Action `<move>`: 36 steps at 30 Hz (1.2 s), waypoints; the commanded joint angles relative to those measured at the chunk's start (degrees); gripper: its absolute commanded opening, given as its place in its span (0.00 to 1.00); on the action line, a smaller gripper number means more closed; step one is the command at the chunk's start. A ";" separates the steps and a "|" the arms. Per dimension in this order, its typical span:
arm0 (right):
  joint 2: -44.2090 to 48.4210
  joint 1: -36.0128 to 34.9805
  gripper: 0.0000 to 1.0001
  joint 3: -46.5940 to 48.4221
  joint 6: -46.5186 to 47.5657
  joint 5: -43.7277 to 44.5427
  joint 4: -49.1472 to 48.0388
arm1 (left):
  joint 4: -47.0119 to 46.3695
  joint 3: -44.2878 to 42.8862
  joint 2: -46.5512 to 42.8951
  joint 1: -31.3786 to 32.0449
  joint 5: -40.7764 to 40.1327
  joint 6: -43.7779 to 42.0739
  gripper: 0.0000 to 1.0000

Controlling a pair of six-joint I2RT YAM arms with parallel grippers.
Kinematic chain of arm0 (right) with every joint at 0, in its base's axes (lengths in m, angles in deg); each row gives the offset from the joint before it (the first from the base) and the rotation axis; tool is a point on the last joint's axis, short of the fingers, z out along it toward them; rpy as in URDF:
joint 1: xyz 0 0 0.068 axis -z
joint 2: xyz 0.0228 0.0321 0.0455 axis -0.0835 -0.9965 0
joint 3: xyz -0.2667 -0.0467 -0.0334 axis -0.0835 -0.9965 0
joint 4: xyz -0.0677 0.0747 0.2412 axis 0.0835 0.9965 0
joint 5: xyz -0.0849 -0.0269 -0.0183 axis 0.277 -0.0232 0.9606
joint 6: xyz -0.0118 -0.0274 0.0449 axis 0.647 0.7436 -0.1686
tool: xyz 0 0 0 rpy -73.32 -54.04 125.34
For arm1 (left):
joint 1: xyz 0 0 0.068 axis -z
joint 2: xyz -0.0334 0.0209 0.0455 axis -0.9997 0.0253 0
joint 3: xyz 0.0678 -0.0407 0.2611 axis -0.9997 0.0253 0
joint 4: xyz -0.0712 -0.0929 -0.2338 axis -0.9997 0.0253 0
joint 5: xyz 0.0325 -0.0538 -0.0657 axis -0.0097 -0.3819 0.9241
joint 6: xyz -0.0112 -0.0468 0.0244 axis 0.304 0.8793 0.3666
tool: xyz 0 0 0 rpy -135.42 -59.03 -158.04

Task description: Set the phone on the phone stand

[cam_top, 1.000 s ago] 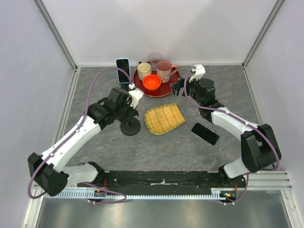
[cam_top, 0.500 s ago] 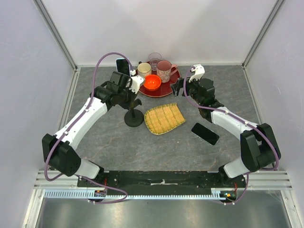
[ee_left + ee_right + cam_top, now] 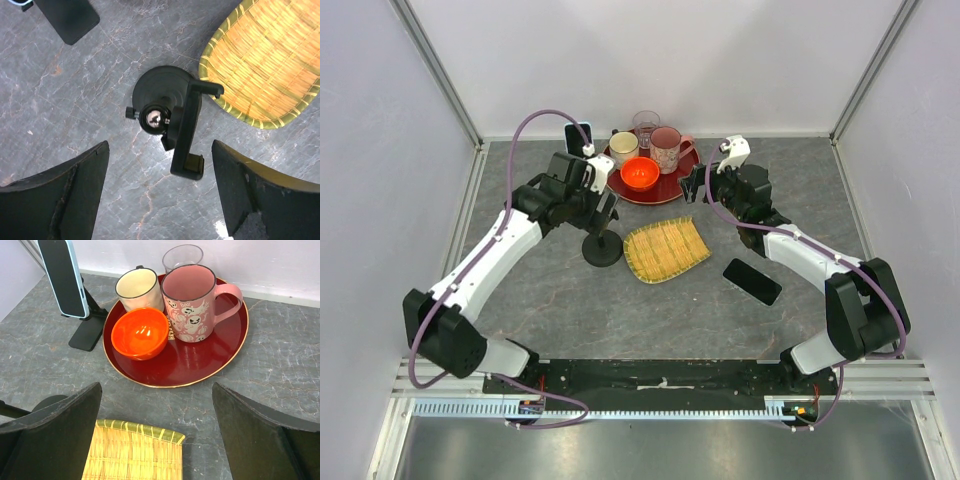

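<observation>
**Fig.** Scene ordered near to far.

- **Phone:** black phone (image 3: 752, 281) lies flat on the table (image 3: 650, 320) beside the R arm (image 3: 810, 260), well apart from the phone stand (image 3: 602, 248). Task not yet done.
- **Stand:** round base w/ tilted clamp cradle, just beside the woven tray (image 3: 666, 248).
- **L gripper** (image 3: 159, 148): directly above the stand, jaws wide, holding nothing.
- **R gripper** (image 3: 155, 390): jaws wide, empty, facing the red tray (image 3: 200, 375) w/ cups (image 3: 192, 302).
- **Rear:** second phone (image 3: 62, 275), blue case, on the rear stand (image 3: 89, 332).

**Risks (judged):**
- L fingers (image 3: 60, 195), if lowered, could tip the stand or twist its cradle.
- R arm, reaching back for the phone, may sweep the cups.
- The flat phone offers little edge, so a pinch may slip.
- The rear phone may be mistaken for the target.
</observation>
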 commanded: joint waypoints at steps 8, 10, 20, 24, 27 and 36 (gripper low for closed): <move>-0.34 -0.35 0.98 2.91 0.43 -1.31 -1.77 | -2.88 4.86 -7.16 -0.13 -2.10 9.86 0.79; -0.25 -0.35 0.98 2.82 0.52 -1.14 -1.77 | -2.53 5.12 -6.63 -0.22 -1.75 9.77 0.72; -0.16 -0.44 0.98 2.82 0.43 -1.05 -1.86 | -1.65 6.88 -7.95 -0.13 -9.66 9.86 0.57; -0.07 -0.35 0.98 2.73 0.43 -1.14 -1.77 | -3.22 7.14 -8.04 -0.13 -11.94 9.68 0.60; 0.02 -0.35 0.98 2.82 0.70 -1.05 -1.59 | -4.11 6.88 -7.86 -0.13 -12.65 10.12 0.61; 0.54 -1.57 0.98 6.24 2.62 0.09 10.22 | -3.93 7.75 -22.41 -0.13 -2.28 14.77 0.85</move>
